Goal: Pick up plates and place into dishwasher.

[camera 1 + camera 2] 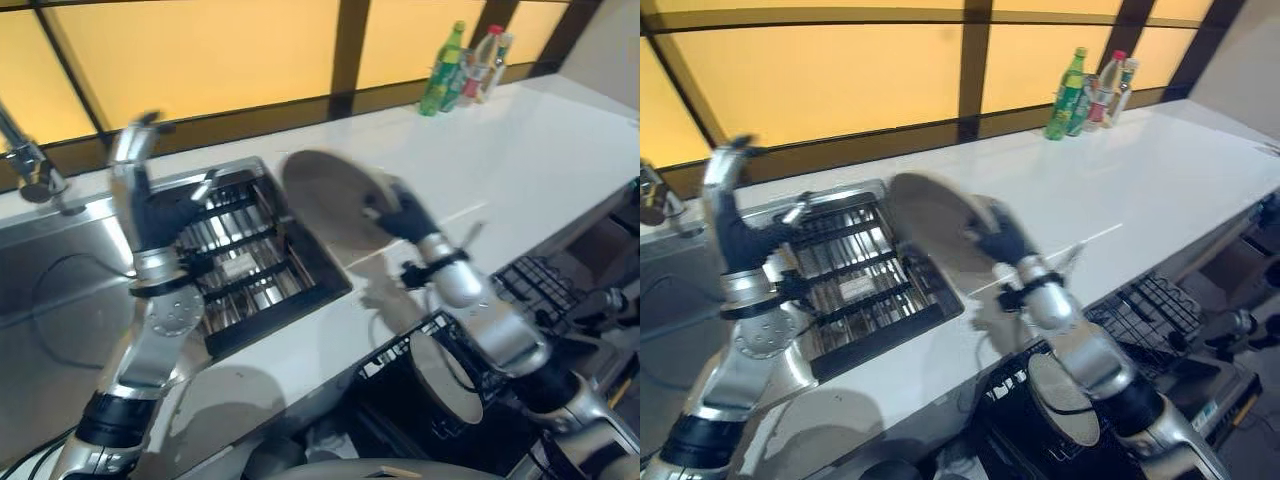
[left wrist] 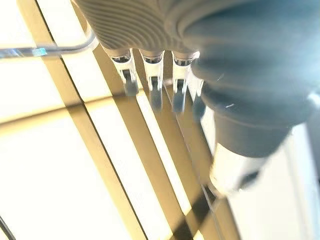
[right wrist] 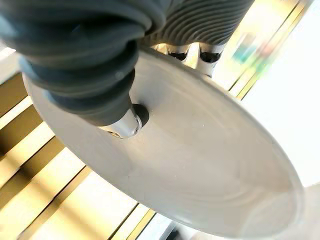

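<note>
The right hand point(image 1: 400, 212) had a grey plate point(image 1: 330, 200) pinched at its rim, thumb on one face and fingers behind the other, as the right wrist view made plain, and it held the plate up on edge, tilted, in the air above the white counter point(image 1: 520, 140), just beside the drying rack point(image 1: 250, 265) sunk into it. The left hand point(image 1: 135, 165) was raised over the far corner of that rack, fingers straight and pointing up, carrying nothing; its own wrist view showed them loose against the amber window panes point(image 1: 200, 50). A tap point(image 1: 25, 160) stood over the steel sink point(image 1: 50, 290) on the left, and some bottles point(image 1: 460, 65) sat close together at the far end of the counter. Down below the counter edge, the black wire basket of the dishwasher point(image 1: 540, 280) stood pulled out, with another plate point(image 1: 445, 375) already on edge in it. So this looked like the carry step: plate lifted, not yet racked. The next move would call for swinging the right arm down and out past the counter edge, keeping the plate upright, then lining its rim with a free slot beside the plate already there before letting go. The grip was only on the rim, so a slip was the risk to watch.
</note>
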You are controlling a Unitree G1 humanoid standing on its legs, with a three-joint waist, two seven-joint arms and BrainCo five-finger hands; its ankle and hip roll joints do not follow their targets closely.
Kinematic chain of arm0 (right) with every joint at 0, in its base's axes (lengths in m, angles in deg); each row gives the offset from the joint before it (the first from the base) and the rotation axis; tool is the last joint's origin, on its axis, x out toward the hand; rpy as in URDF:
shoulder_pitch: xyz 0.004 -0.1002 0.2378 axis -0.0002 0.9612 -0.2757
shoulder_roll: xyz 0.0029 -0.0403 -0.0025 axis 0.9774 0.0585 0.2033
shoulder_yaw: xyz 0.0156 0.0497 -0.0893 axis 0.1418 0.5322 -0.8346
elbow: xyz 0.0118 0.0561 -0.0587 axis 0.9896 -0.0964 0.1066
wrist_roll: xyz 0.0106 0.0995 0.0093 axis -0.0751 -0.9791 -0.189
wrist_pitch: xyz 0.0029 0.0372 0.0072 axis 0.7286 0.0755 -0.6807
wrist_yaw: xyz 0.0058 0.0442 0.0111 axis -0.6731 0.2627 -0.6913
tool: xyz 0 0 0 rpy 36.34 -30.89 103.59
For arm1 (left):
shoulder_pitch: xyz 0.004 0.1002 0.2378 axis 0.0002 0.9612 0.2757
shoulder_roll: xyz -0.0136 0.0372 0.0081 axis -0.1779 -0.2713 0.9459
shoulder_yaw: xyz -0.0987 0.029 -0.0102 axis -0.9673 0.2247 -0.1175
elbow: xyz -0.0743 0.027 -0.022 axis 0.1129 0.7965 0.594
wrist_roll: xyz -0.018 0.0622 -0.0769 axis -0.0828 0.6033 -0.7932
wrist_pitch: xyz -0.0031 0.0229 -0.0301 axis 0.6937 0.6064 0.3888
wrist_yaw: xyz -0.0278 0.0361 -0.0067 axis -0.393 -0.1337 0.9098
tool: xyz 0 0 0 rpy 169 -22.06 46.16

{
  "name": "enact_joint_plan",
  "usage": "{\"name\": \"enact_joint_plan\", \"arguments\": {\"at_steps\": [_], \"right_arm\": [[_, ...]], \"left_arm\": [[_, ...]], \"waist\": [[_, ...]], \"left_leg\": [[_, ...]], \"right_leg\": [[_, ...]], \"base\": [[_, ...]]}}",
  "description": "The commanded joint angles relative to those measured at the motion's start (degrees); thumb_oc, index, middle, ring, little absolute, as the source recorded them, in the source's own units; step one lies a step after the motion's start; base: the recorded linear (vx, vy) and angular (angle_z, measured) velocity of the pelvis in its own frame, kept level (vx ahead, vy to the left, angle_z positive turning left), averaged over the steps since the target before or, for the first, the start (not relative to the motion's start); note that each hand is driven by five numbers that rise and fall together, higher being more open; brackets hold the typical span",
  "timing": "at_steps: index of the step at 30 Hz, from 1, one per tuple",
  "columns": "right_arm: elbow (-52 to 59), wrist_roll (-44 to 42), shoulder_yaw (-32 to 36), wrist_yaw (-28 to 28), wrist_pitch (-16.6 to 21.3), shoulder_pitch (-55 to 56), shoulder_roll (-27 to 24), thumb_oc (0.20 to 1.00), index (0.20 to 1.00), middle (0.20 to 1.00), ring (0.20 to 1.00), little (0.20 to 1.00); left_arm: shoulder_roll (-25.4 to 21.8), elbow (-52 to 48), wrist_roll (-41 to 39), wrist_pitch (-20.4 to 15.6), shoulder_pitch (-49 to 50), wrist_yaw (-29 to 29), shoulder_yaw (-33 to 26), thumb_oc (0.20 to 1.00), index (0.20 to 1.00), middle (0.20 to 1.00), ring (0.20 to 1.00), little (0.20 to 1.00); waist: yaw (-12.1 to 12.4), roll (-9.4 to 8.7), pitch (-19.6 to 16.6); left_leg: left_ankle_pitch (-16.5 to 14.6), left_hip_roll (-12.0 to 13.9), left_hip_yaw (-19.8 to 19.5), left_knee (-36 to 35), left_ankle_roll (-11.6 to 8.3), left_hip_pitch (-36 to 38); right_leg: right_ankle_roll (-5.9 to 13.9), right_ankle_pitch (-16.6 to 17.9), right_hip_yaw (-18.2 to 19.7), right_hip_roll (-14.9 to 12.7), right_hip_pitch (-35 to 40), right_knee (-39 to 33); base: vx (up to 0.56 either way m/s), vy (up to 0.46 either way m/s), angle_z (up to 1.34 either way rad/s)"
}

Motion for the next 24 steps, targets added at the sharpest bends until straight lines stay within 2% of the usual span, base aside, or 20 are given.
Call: {"name": "enact_joint_plan", "arguments": {"at_steps": [1, 7, 14, 24], "right_arm": [[1.8, 2.8, 6.7, 2.4, 8.5, 2.0, -4.1, 0.200, 0.200, 0.200, 0.200, 0.200], [-1.7, 4.4, 14.2, 3.6, 9.7, 7.7, -5.8, 0.200, 0.200, 0.200, 0.200, 0.200], [-3.8, 7.4, 19.9, 5.3, 7.6, 11.9, -7.0, 0.200, 0.200, 0.200, 0.200, 0.200], [-8.2, 10.5, 20.9, 6.7, 7.3, 16.2, -5.4, 0.200, 0.200, 0.200, 0.200, 0.200]], "left_arm": [[-2.9, 4.9, -2.0, -4.2, 1.1, -3.1, -2.5, 1.000, 1.000, 1.000, 1.000, 1.000], [-3.8, 5.6, -3.6, -4.3, 3.1, -3.5, -6.1, 1.000, 1.000, 1.000, 1.000, 1.000], [-4.4, 5.9, -4.8, -2.9, 3.6, -1.6, -6.7, 1.000, 1.000, 1.000, 1.000, 1.000], [-3.7, 6.6, -4.3, -2.6, 6.9, 1.1, -9.3, 1.000, 1.000, 1.000, 1.000, 1.000]], "waist": [[-4.1, 2.01, -4.9], [-6.5, 2.43, -4.8], [-8.7, 2.77, -4.3], [-9.9, 3.09, -2.7]], "left_leg": [[0.6, 1.5, 1.2, -3.2, 0.67, 1.0], [0.1, 2.5, 3.8, -2.7, 0.32, 1.5], [-0.5, 3.5, 5.5, -1.8, -0.35, 1.8], [-1.9, 5.2, 6.6, 0.4, -1.80, 1.4]], "right_leg": [[3.43, -1.3, 2.4, -1.0, -0.5, 6.6], [2.71, -1.5, 4.2, -0.2, -0.1, 5.3], [2.12, -2.0, 5.3, 0.5, 0.3, 4.2], [1.53, -3.0, 5.7, 0.9, 0.4, 4.0]], "base": [[0.02, -0.036, -0.38], [0.02, -0.060, -0.24], [0.04, -0.083, -0.07], [0.10, -0.084, -0.05]]}}
